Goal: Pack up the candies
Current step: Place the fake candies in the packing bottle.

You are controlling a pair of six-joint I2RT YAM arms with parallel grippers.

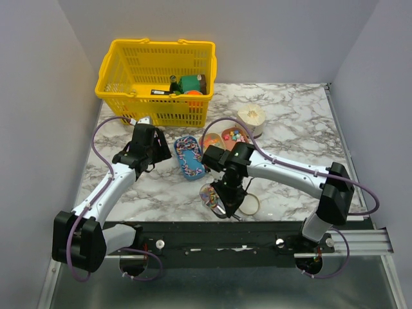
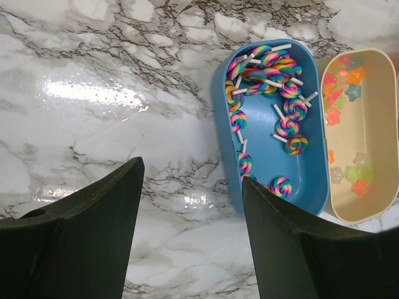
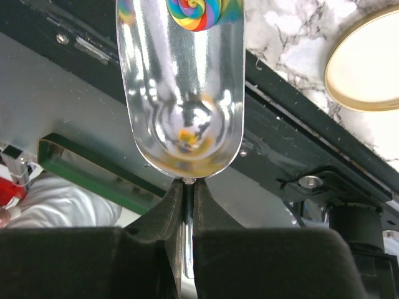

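Note:
The candies are tiny multicoloured sweets in an oval tray at the table's middle back. A blue oval tray holds rainbow swirl lollipops. Beside it a beige tray holds small star-shaped sweets. My right gripper is shut on the handle of a metal scoop, held over the table's near edge. A swirl lollipop lies in the scoop. My left gripper is open and empty, just left of the blue tray.
A yellow basket with green and orange goods stands at the back left. A white round container stands behind the trays. A round lid lies on the marble near the scoop. The black rail runs along the near edge.

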